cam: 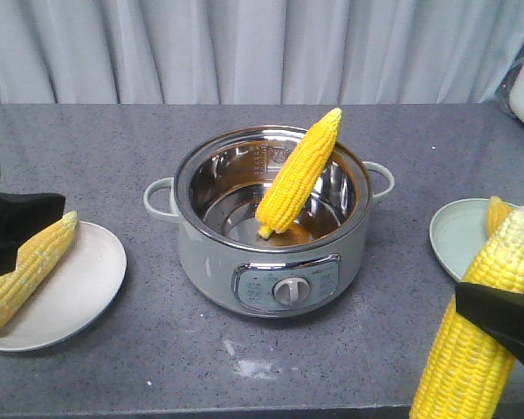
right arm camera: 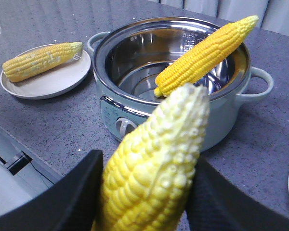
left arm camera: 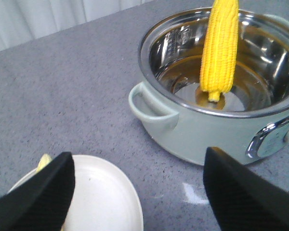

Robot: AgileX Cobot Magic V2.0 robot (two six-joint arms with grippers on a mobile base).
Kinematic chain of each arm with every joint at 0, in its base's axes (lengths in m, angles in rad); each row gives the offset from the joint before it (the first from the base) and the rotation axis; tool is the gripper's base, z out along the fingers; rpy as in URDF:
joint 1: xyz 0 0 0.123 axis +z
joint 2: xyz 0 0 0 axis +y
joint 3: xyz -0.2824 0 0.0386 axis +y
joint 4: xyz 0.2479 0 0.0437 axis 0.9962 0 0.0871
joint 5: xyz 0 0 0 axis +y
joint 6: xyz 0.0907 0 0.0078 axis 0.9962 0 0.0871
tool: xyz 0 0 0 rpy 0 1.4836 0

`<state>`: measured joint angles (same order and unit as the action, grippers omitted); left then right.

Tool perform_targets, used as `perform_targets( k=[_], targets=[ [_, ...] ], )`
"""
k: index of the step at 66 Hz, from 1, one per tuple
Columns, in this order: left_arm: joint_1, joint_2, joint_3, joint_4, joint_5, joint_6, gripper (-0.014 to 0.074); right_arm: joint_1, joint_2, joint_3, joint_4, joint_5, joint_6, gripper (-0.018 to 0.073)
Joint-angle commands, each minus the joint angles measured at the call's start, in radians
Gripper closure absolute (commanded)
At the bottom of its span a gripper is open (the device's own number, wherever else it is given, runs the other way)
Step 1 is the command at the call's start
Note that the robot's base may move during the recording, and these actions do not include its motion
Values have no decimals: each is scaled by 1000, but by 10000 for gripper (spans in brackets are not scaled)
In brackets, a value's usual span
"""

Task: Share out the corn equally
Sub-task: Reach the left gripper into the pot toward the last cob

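Grey speckled countertop [cam: 113,140] fills my view, with a pale curtain [cam: 244,52] hanging behind. By my reading the split is about half made. The white plate [cam: 83,292] on my left carries the first cob [cam: 26,272], lying flat. The green plate [cam: 458,236] on my right shows the end of a second cob [cam: 498,214], mostly hidden behind what I'm holding. The right gripper [right arm camera: 147,163] is clamped on the third cob [cam: 472,358], a finger on either flank and the tip up. It is held off the counter near the green plate, not yet on it. The fourth cob [cam: 299,173] stands tilted in the electric pot [cam: 210,253], base on the steel floor and upper part leaning on the rim. The left gripper [left arm camera: 138,155] is spread wide with nothing between its fingers, beside the white plate.

As I judge it, two placements remain: the third cob to the green plate and the fourth cob to the white plate, giving two each.

As for writing, the front panel [cam: 253,284] has small markings around its dial [cam: 286,291], and there is printing on the pot's inner wall, but none is legible to me, and I can make out no brand name
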<state>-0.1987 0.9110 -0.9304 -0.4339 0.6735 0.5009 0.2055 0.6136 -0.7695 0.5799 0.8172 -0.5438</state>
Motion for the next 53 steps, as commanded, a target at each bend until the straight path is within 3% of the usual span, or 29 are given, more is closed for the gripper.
perform_targets(
  k=[1,11,18,35,45,53],
  targets=[
    [-5,30,-77,-141,-41,137,59,-3,2,-27,31,-58,-7,326],
    [-6,107,-153,-285,16,319,59,-3,2,-27,31,-57,-7,326],
    [-19,154,-201,-287,28,335,59,-3,2,-27,31,-57,-7,326],
    [-202,260,-303,-166,-15,322,59,-3,2,-27,31,-55,-7,326],
    [-305,337,-362,-43,-56,229,59,-3,2,-27,31,-55,-7,326],
    [-383,421,-423,135,-67,96,59,-3,2,-27,31,-55,-7,326]
  ],
)
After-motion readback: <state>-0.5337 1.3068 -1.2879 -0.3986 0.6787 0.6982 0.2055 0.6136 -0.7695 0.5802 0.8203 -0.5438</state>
